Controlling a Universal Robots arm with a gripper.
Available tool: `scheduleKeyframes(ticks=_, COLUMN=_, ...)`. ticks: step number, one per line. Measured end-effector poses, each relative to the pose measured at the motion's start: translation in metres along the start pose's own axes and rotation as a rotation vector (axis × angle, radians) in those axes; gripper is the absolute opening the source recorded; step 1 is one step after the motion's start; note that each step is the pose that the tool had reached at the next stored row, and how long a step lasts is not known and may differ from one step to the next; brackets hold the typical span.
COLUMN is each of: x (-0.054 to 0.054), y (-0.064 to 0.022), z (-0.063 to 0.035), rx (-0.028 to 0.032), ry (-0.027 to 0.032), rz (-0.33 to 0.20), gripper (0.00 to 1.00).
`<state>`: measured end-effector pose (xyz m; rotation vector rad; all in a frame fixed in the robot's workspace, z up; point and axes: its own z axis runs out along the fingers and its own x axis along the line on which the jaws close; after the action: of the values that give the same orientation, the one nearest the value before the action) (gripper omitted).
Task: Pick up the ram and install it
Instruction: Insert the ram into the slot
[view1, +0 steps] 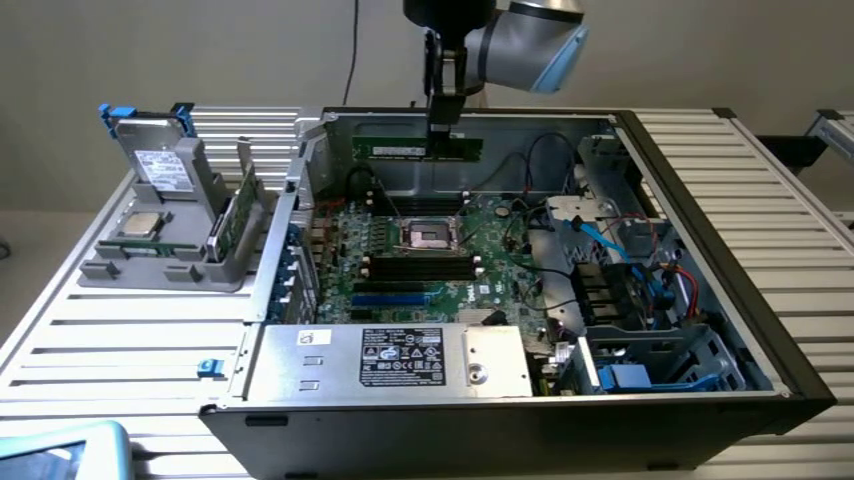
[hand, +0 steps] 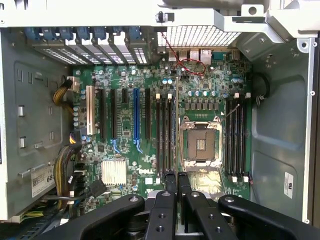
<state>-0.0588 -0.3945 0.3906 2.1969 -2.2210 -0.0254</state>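
The ram (view1: 400, 148), a long thin green stick, hangs level in the air over the far side of the open computer case (view1: 694, 200). My gripper (view1: 443, 125) is shut on its top edge near the middle. In the wrist view the ram (hand: 177, 125) shows edge-on as a thin line running out from between my fingertips, with my gripper (hand: 177, 184) above the motherboard (hand: 125, 145). The line lies between the black memory slots (hand: 165, 135) and the processor socket (hand: 200, 145). In the exterior view those slots (view1: 420, 265) lie well below the stick.
A grey holder (view1: 160, 270) on the exterior view's left carries a boxy drive (view1: 167, 165), a square silver chip (view1: 140, 225) and another green board (view1: 240, 215). A silver power supply (view1: 400, 360) fills the case front. Cables and a drive cage (view1: 641, 290) crowd the exterior view's right side.
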Motion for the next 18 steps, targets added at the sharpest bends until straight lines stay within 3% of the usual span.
scheduleKeyframes(ticks=6, x=-0.001, y=0.0021, z=0.0006, rx=0.0001, ry=0.0029, rz=-0.001, gripper=0.13)
scheduleKeyframes(ticks=8, x=-0.003, y=0.0033, z=0.0016, rx=0.0001, ry=0.0099, rz=-0.004, gripper=0.13)
scheduleKeyframes(ticks=15, x=-0.009, y=0.0039, z=0.0077, rx=0.0007, ry=0.0261, rz=-0.054, gripper=0.13)
scheduleKeyframes(ticks=18, x=-0.010, y=0.0037, z=0.0106, rx=0.0007, ry=0.0384, rz=-0.068, gripper=0.13)
